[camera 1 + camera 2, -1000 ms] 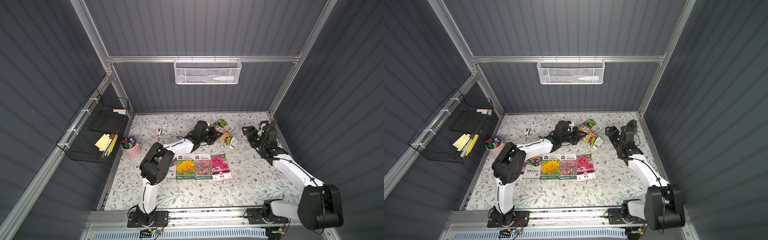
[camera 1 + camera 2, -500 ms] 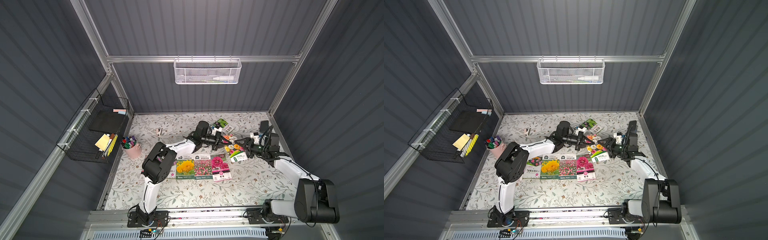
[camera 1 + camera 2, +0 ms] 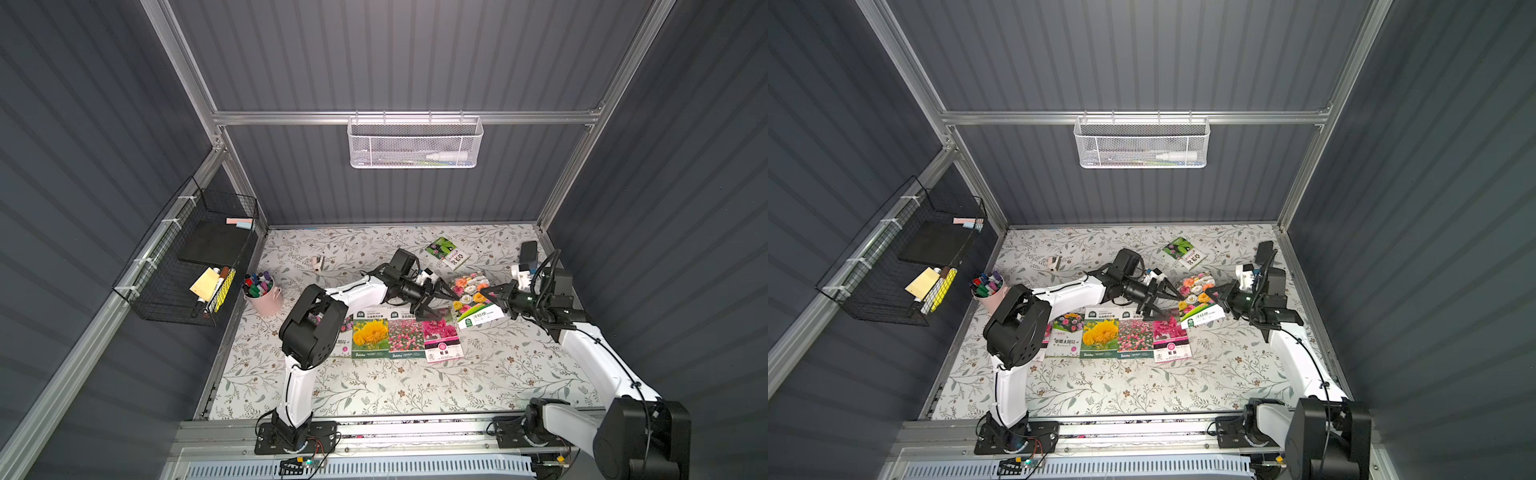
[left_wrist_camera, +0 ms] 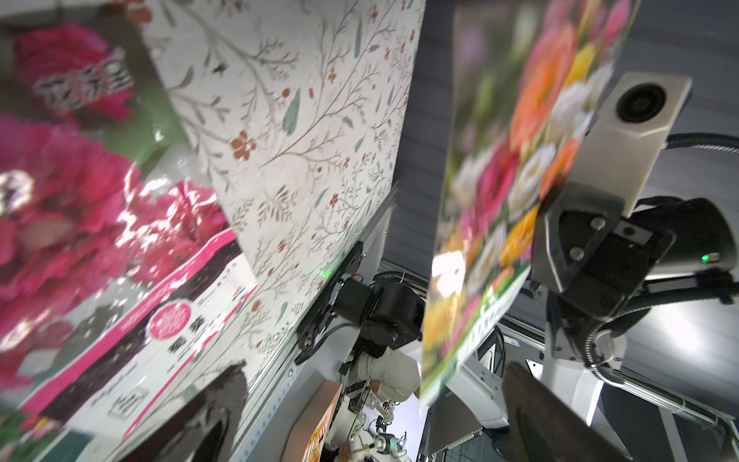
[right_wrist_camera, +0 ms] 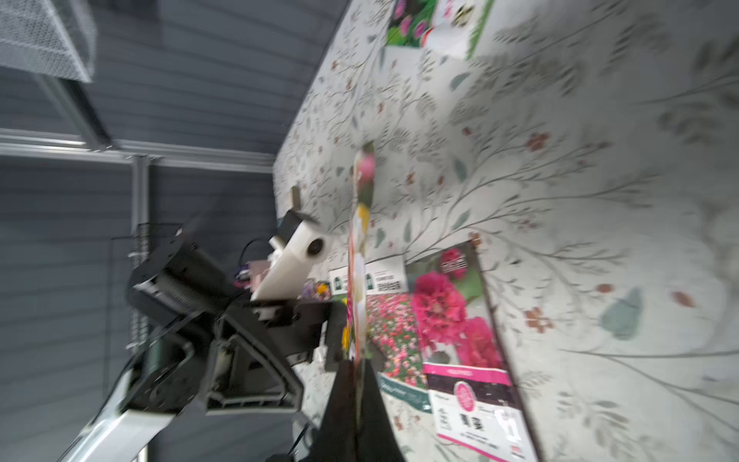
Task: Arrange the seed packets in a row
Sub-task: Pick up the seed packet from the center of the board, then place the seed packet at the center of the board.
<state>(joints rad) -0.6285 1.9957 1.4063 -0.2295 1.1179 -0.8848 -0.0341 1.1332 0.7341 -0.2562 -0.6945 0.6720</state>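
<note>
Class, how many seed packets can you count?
6: in a row, white-labelled, yellow, mixed pink, magenta; multicoloured in the right gripper; green-leaved at the back. Another may hide behind the left arm.

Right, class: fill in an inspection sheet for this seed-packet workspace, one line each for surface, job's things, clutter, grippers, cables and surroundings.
Surface: floral table cover, no spills seen.
Job's things: at least four packets side by side in a front row, from the partly hidden packet to the magenta packet; mixed-flower packet held above the table; green-leaved packet lying apart at the back.
Clutter: pink marker cup; dark slab.
Grippers: left gripper open beside the mixed-flower packet; right gripper shut on its edge.
Cables: black cable looped over the right wrist.
Surroundings: white mesh basket on the back rail; black wire basket on the side wall.
</note>
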